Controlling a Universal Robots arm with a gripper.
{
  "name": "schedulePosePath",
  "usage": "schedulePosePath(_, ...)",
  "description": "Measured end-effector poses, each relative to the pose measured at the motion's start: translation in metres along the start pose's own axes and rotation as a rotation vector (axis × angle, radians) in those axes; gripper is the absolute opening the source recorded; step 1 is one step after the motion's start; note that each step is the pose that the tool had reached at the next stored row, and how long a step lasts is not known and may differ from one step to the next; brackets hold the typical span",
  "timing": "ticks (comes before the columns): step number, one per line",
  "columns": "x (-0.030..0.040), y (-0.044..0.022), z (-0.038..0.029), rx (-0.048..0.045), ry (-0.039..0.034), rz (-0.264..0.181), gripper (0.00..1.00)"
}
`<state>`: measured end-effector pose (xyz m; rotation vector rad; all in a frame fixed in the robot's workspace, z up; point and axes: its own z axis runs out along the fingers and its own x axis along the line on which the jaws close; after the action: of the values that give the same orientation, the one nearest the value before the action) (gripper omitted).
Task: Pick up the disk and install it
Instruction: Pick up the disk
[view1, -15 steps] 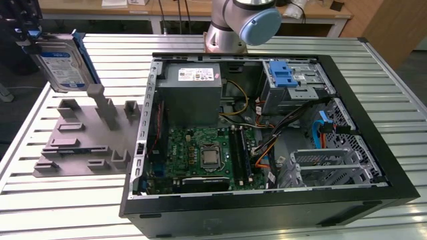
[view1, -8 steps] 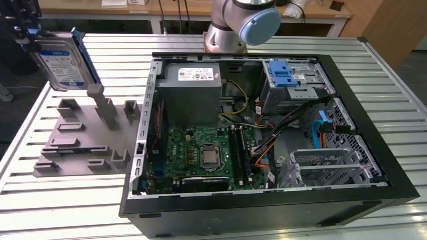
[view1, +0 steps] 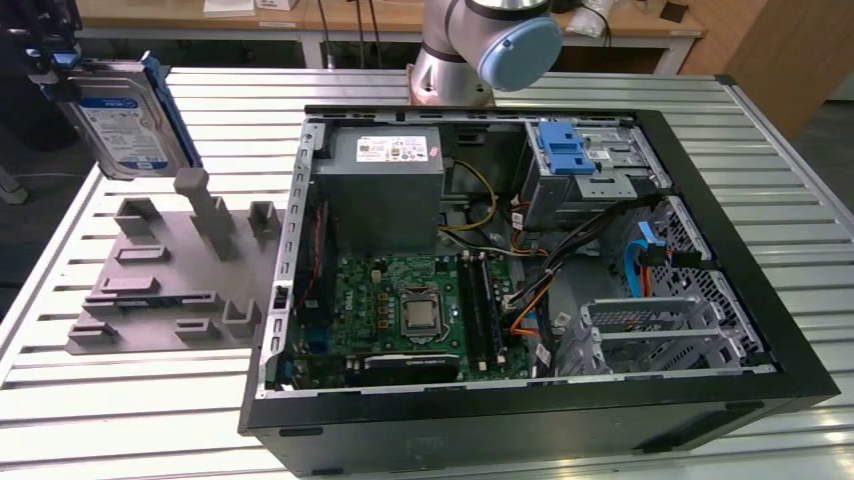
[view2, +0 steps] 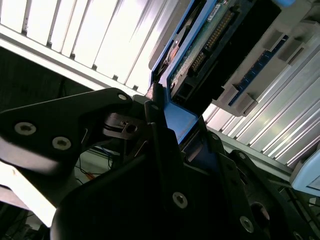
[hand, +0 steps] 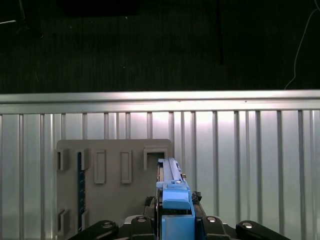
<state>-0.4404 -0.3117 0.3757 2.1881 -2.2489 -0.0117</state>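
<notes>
Hand hangs over the slatted metal worktop, at the exterior view's left of the open black computer case and near the grey plastic fixture. It is clamped on the upright flat silver hard disk in its blue carrier. Carrying it well probably needs a firm grip and clearance over the case wall. The print on its white-and-blue label is illegible.

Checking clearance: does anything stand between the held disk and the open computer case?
The grey fixture with its upright post. The claw holds the silver blue-framed hard drive above the grey holder plate, beside the open black computer case.
</notes>
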Motion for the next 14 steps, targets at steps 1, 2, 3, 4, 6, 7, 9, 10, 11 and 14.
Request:
schedulePosePath(1,-0.0002,0.0,-0.0004,0.0001,0.0001,0.0,0.36)
schedulePosePath(2,-0.0002,0.0,-0.0008,0.0002,0.0001,0.0,0.36)
schedulePosePath(3,-0.0003,0.0,-0.0013,0.0001,0.0002,0.0,0.36)
schedulePosePath(4,-0.0004,0.0,-0.0018,0.0001,0.0002,0.0,0.36)
schedulePosePath(6,-0.0005,0.0,-0.0026,0.0,0.0002,0.0,0.36)
schedulePosePath(7,-0.0005,0.0,-0.003,0.0001,0.0002,0.0,0.36)
schedulePosePath(9,-0.0006,0.0,-0.004,-0.0001,0.0003,0.0,0.36)
schedulePosePath(10,-0.0007,0.0,-0.0045,0.0,0.0002,0.0,0.36)
schedulePosePath(11,-0.0009,0.0,-0.0052,-0.0001,0.0003,0.0,0.36)
schedulePosePath(14,-0.0014,0.0001,-0.0066,0.0001,0.0005,0.0,0.36)
